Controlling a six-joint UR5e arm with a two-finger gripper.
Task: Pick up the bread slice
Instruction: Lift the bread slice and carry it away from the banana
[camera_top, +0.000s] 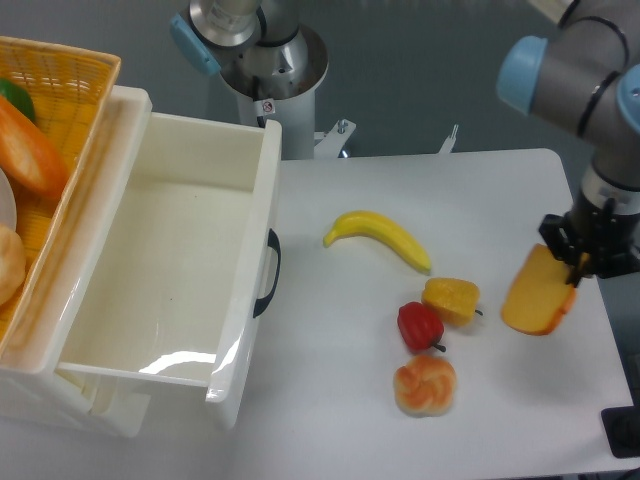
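Observation:
The bread slice (534, 299) is a flat golden-orange piece with a darker rim, hanging tilted above the right side of the white table (330, 400). My gripper (578, 263) is shut on its upper right edge, with the dark fingers pinching the crust. The slice hangs down and to the left of the fingers, to the right of the yellow bell pepper (451, 298).
A banana (378, 236), a red pepper (419, 326) and a knotted bun (424, 384) lie mid-table. A large white bin (170, 280) with a black handle stands at left, beside an orange basket (50, 110). The table's right edge is close to the gripper.

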